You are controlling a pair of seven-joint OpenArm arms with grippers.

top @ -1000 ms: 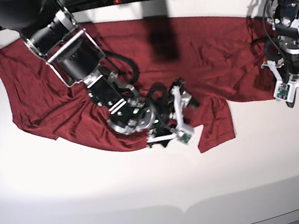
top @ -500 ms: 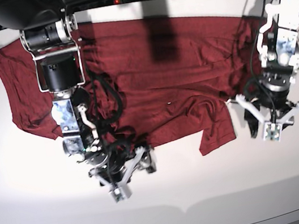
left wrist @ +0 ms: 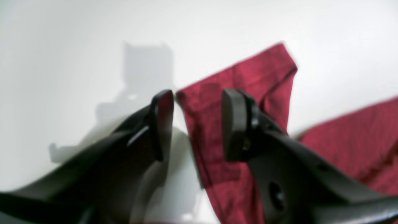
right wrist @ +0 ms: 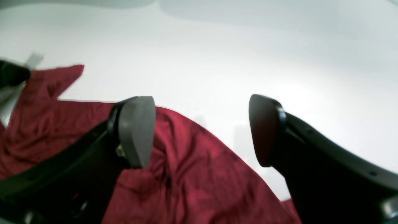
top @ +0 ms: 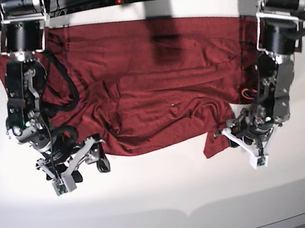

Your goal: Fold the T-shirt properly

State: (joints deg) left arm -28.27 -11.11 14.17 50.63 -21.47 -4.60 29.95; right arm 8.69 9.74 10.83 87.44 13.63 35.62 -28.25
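Swinging leftward since a moment ago, both arms now sit at the near hem of the thin, wrinkly maroon long-sleeved T-shirt [top: 158, 78] spread on the smooth white worktop [top: 166, 193]. The left claw [left wrist: 194, 124] straddles a hanging flap, partly spread; the right claw [right wrist: 202, 130] gapes wide, empty.

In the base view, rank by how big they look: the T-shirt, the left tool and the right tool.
1. T-shirt, by far the largest.
2. Right tool and left tool: both small, too alike to rank.
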